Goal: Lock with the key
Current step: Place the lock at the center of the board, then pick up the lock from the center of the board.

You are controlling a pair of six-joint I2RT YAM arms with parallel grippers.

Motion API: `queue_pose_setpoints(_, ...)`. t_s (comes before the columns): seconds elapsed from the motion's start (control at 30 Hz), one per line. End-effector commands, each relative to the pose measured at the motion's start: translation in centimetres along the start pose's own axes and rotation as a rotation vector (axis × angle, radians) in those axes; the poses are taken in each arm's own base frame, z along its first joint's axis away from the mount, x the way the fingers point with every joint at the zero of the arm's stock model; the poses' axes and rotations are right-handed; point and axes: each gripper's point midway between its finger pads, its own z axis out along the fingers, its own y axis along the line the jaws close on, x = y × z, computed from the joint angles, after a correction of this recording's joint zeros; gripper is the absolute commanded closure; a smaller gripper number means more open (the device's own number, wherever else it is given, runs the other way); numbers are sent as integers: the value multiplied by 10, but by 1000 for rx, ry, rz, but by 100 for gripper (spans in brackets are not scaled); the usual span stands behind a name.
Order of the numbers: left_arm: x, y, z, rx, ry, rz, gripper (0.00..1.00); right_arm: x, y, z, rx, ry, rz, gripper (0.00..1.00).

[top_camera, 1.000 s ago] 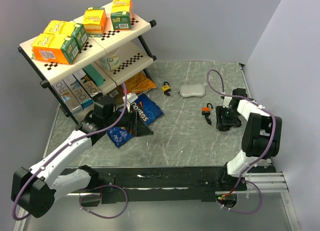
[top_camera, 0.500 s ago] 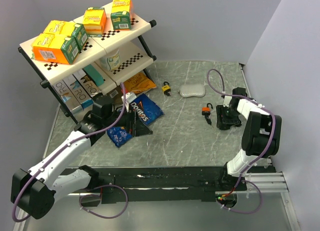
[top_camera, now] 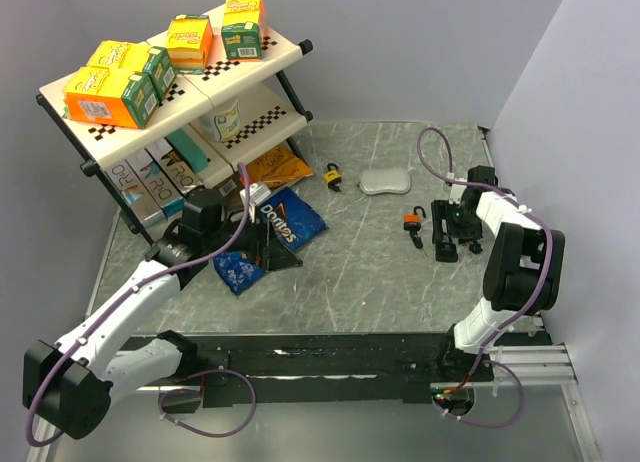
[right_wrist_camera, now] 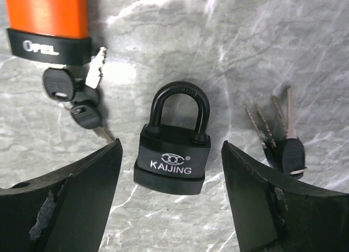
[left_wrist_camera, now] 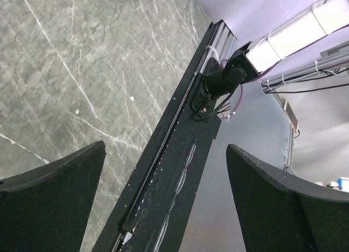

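In the right wrist view a black padlock (right_wrist_camera: 172,160) marked KAIJING lies flat on the marble table, both shackle legs down in its body. The key bunch (right_wrist_camera: 284,145), a black head with thin metal blades, lies just to its right, beside my right finger (right_wrist_camera: 262,197). My right gripper (right_wrist_camera: 170,148) is open and empty, its fingers either side of the black padlock, low over the table. In the top view it (top_camera: 447,234) is at the right and leaves the padlock and the keys in sight. My left gripper (top_camera: 268,244) is open and empty over the snack bags.
An orange padlock (right_wrist_camera: 48,20) with its own black-headed keys (right_wrist_camera: 73,99) lies left of the black one; it also shows in the top view (top_camera: 411,221). A yellow padlock (top_camera: 332,173), a grey pad (top_camera: 385,182), snack bags (top_camera: 290,217) and a shelf rack (top_camera: 175,92) stand further left.
My right gripper has shifted a little forward and its wrist has turned. The left arm has barely moved.
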Motion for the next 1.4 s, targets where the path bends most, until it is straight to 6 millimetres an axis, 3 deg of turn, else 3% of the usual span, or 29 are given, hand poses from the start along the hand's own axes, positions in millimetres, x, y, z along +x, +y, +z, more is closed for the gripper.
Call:
queue_pose_setpoints(0.0,-26,-22,-11,29,-57,110,4,-24,6,-26,-36,-89,-13,18)
queue_pose_setpoints(0.07,-30,-22,-14,14,-64,126,4,-35,12,-37,-63,-133,-34,17)
queue_pose_setpoints(0.2,-58,-21,-26,-80,-162,156,4,-55,28,-63,-104,-227,-74,15)
queue_pose_setpoints(0.27,-76,-19,-36,-154,-261,171,4,-61,40,-68,-118,-242,-88,15)
queue_pose_setpoints(0.37,-85,-23,-43,-175,-316,196,4,-66,61,-68,-143,-240,-58,13)
queue_pose_setpoints(0.47,-87,-20,-42,-195,-304,168,4,-69,76,-60,-137,-226,-30,13)
queue_pose_setpoints(0.63,-83,-14,-41,-221,-270,142,4,-71,79,-34,-90,-175,19,9)
queue_pose_setpoints(0.67,-82,-13,-41,-224,-272,143,4,-72,87,-30,-81,-175,4,9)
queue_pose_setpoints(1.07,-80,-11,-40,-215,-284,136,4,-68,86,20,-4,-85,19,10)
queue_pose_setpoints(1.37,-78,-10,-38,-208,-279,142,4,-66,86,44,4,-53,11,14)
